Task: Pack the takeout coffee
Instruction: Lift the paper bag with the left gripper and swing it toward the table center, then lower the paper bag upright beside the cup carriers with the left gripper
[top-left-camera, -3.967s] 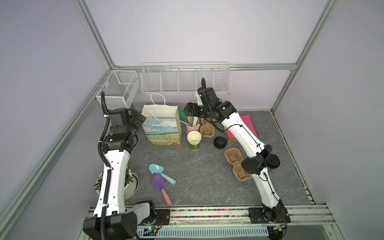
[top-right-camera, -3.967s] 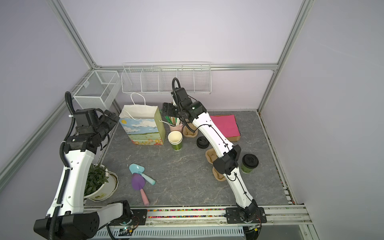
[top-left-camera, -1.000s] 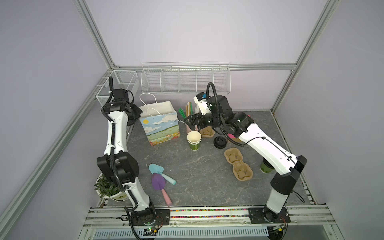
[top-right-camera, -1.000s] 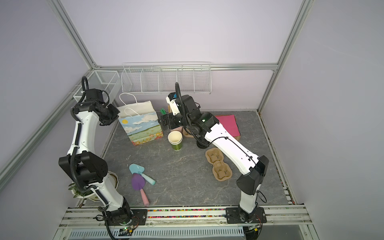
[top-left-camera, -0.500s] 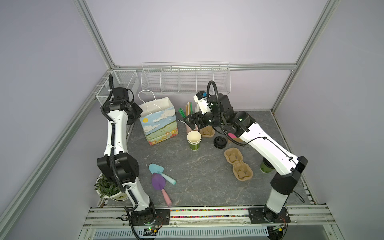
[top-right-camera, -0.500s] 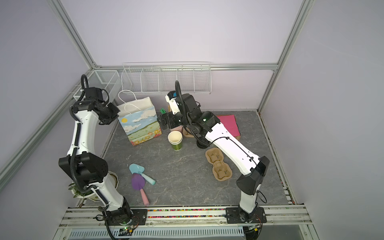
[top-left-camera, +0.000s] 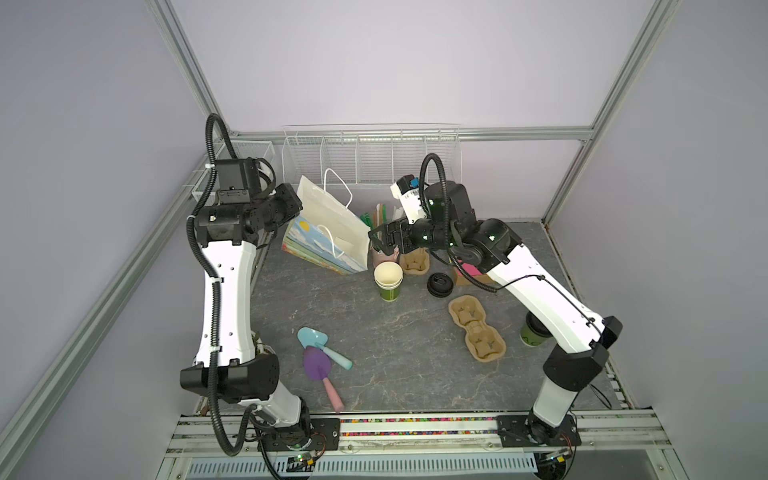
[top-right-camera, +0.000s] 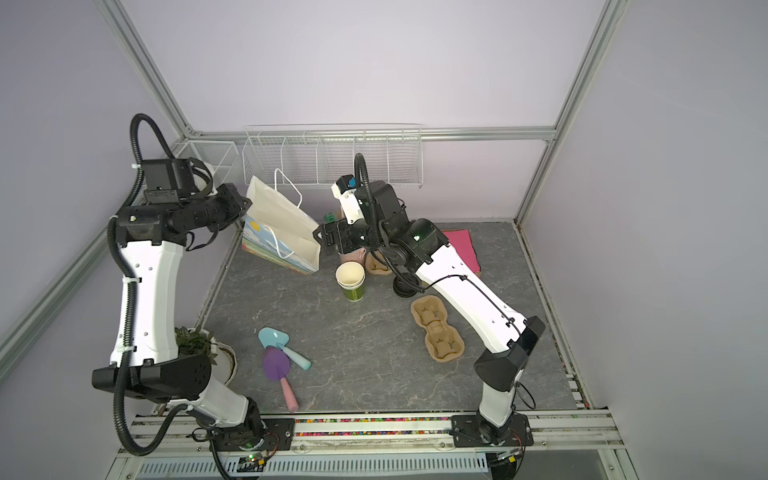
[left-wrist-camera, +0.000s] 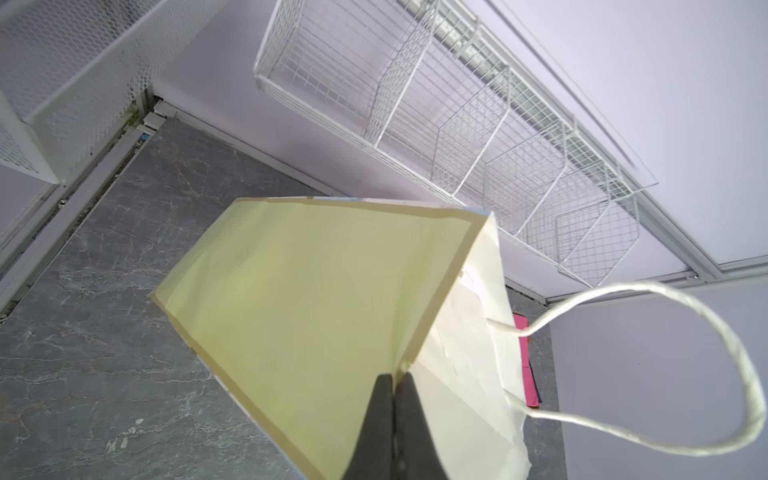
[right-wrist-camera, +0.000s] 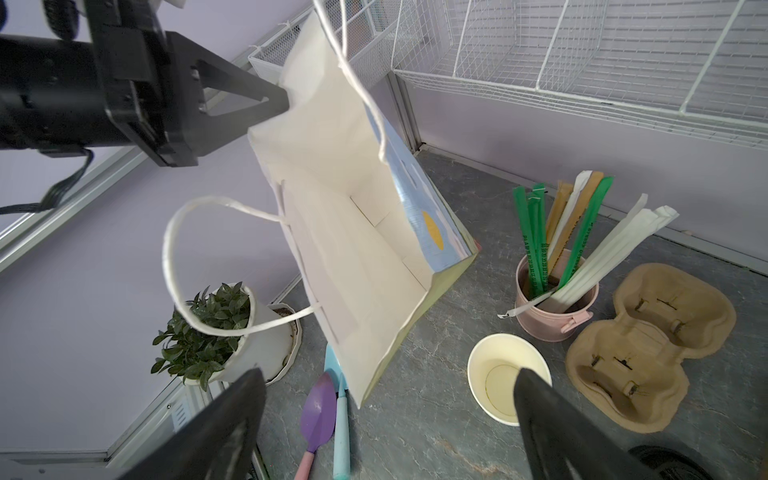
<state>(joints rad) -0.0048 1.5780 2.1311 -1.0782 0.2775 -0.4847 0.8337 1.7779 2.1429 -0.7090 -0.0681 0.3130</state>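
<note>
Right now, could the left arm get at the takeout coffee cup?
Probably not: the left gripper is shut on the rim of the paper bag, holding it tilted, and the takeout coffee cup stands far right, half hidden under the right arm.

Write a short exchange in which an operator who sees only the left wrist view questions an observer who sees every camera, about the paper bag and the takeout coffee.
Operator: My left hand pinches the paper bag at its rim. Is anything inside?
Observer: No. The right wrist view looks into its mouth, and the inside is bare.
Operator: Where is the takeout coffee?
Observer: The takeout coffee stands on the table, partly hidden under the right arm in a top view.
</note>
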